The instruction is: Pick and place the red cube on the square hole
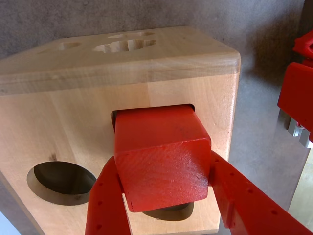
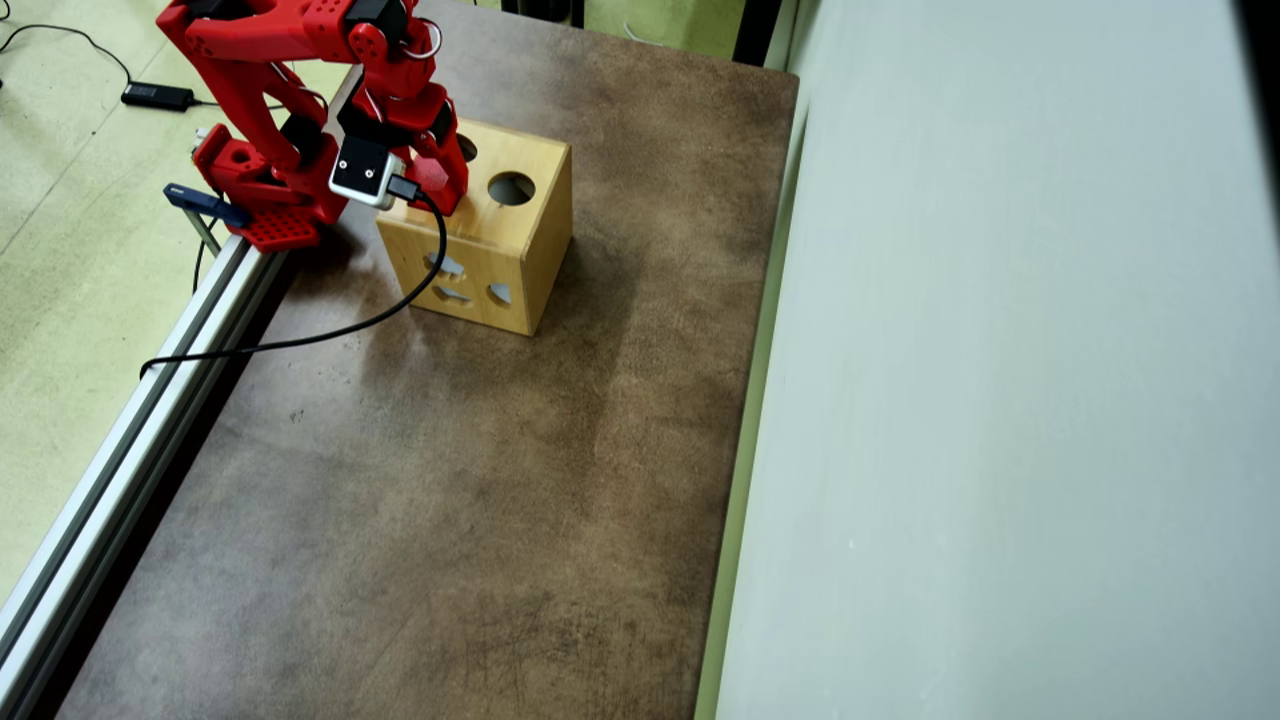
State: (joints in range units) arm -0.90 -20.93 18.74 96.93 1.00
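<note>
While the two red printed fingers of the gripper are pinching the small solid red cube from either side in the wrist view, the cube is sitting partly inside the dark square hole in the top face of the light wooden shape-sorter box. The cube's far end is lying within the cutout, with only thin dark slivers of the hole showing along its far-left corner and at its far right edge; its near end is standing proud of the wood between the fingers. Just to the left of the gripper in this view, a round cutout is opening in the same face, apart from the cube. Beyond the gripper, the box's rounded top edge is running across the view, and past it another face is carrying further cutouts.

In the overhead view the red arm is reaching over the near-left part of the box, hiding the square hole. The box is standing near the left edge of the brown mottled tabletop, close to the arm's base and the aluminium rail. To the right of the gripper and toward the bottom of this view, the tabletop is lying bare up to its edges.
</note>
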